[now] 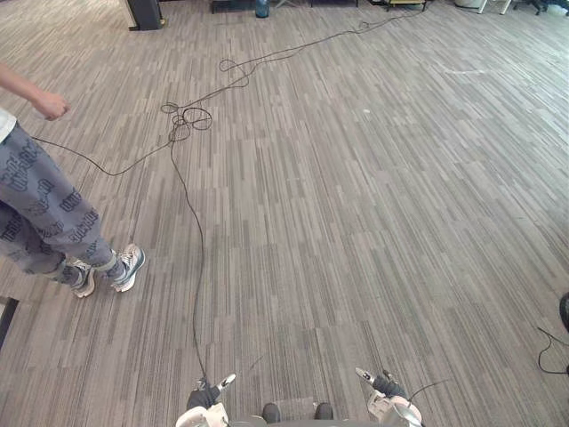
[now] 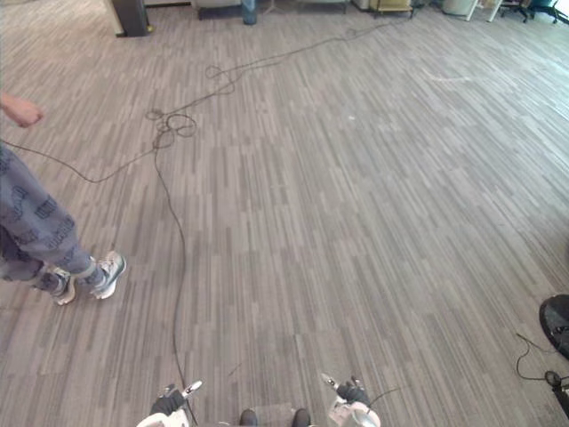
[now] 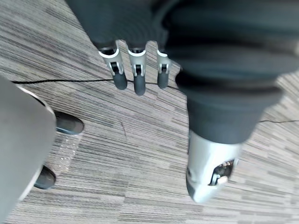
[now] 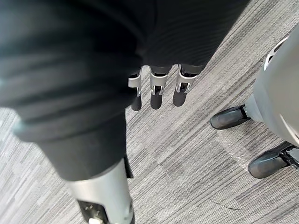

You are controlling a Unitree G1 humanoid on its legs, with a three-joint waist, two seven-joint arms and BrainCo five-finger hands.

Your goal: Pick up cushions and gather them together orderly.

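left hand [image 3: 135, 74]: fingers straight, loose, hanging over carpet floor [image 1: 356, 222]. right hand [image 4: 157, 91]: same, fingers straight, above the floor. person [image 1: 44, 213] stands ahead-left of left hand, well apart.

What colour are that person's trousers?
The trousers are grey-blue with darker printed patches, clearest in the left eye view.

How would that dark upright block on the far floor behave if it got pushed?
The dark block stands upright with flat sides, so it probably wouldn't roll. The striped carpet likely grips its base, so a high push might tip it.
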